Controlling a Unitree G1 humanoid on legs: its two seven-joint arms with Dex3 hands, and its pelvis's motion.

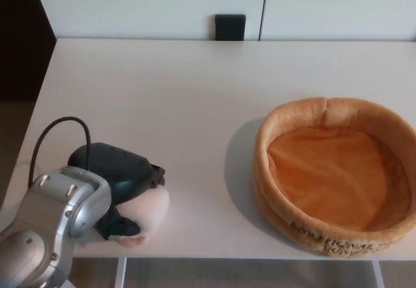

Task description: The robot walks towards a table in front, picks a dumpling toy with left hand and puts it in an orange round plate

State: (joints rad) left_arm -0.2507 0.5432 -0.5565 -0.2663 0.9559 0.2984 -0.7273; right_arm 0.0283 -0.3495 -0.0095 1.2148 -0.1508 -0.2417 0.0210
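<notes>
So the pick is under way but unfinished: the robot stands at the white surface (162, 99), and its black left hand (120, 177) sits on the pale peach plush dumpling toy (146, 216), fingers (156, 174) curled down over its top, clamped on it as far as I can judge. The toy seems to rest on the surface near the front edge, bulging out below the fingers (soft, rounded, squashable). Lifting and carrying remain; the empty orange round plush plate (335, 171) lies well apart, beyond the fingertips.
</notes>
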